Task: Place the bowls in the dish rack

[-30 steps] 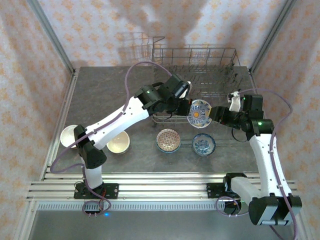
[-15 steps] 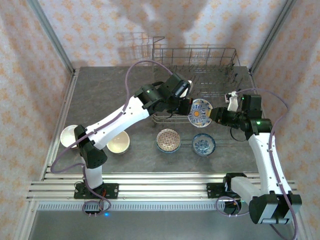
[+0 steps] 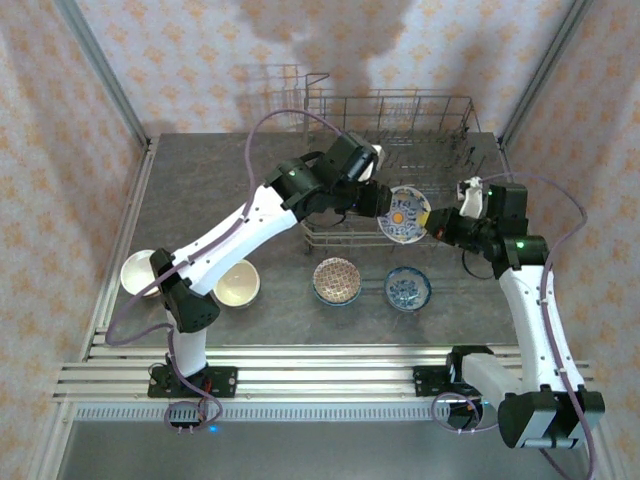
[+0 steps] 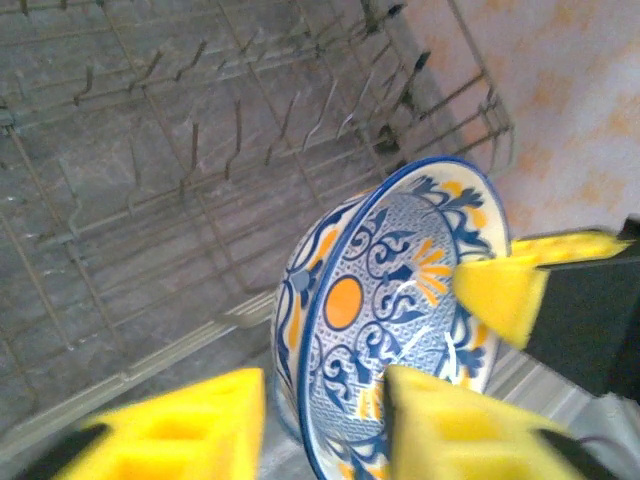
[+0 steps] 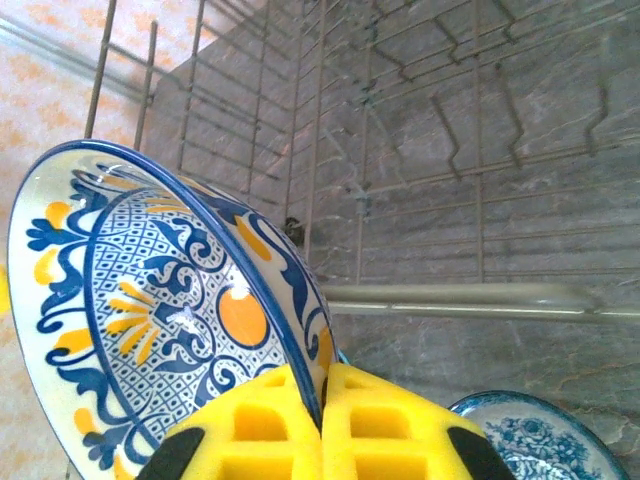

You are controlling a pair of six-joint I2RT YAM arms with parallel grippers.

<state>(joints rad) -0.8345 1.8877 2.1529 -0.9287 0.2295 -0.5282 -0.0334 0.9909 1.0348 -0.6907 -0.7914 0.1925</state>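
- white bowl, cream bowl: on the table, well off the front-left corner of the dish rack; not yet loaded.
- brown-red bowl: on the table in front of the rack, mouth up.
- left gripper: at the rack's front edge, reaching in from its left. Its fingers straddle the held bowl's rim, one outside, one inside; we cannot tell whether they press.
- blue-white bowl: aloft at the rack's front edge, right of its middle, and stood on edge. Its mouth faces away from the rack and upward (being round, it has no long axis). We judge the free tines just behind it to be the target.
- small blue bowl: on the table in front of the rack.
- right gripper: clamped on the blue-white bowl's rim, reaching in from the rack's right.
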